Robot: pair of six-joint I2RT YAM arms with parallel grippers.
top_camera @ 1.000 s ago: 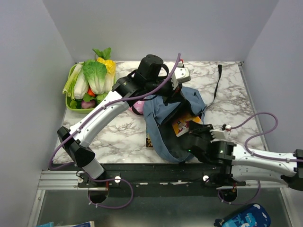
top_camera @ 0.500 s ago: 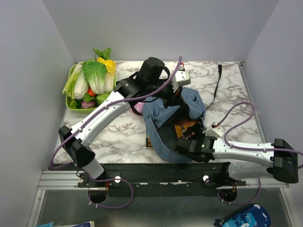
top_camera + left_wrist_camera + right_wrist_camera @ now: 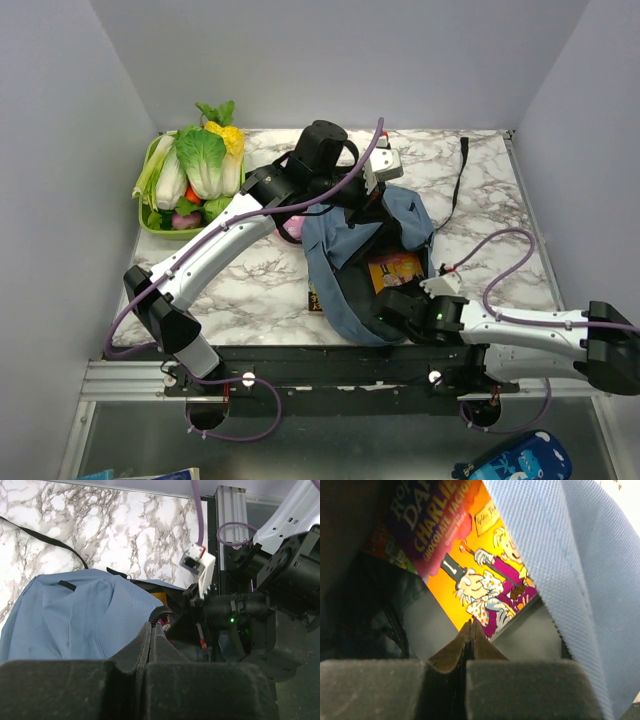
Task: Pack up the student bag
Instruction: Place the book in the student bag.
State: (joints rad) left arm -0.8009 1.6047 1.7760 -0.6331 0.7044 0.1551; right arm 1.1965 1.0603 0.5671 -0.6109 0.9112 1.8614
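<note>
Where the student bag (image 3: pixel 350 255) lies: middle of the marble tabletop (image 3: pixel 250 285), slumped, mouth gaping toward the arm bases.
Left fingers (image 3: pixel 149 640): closed, pinching the bag's blue fabric at its far rim.
Right fingers (image 3: pixel 469 640): pressed together, empty, inside the mouth.
Book (image 3: pixel 485 575): Charlie and the Chocolate Factory, yellow cover, inside the bag just ahead of those fingers.
Vegetable basket (image 3: pixel 148 222): far-left corner, apart from the bag.

Book (image 3: pixel 395 270) in the student bag (image 3: pixel 325 275) on the table (image 3: pixel 255 285), vegetable basket (image 3: pixel 147 222) behind-left of it, strap (image 3: pixel 461 175) behind-right.
</note>
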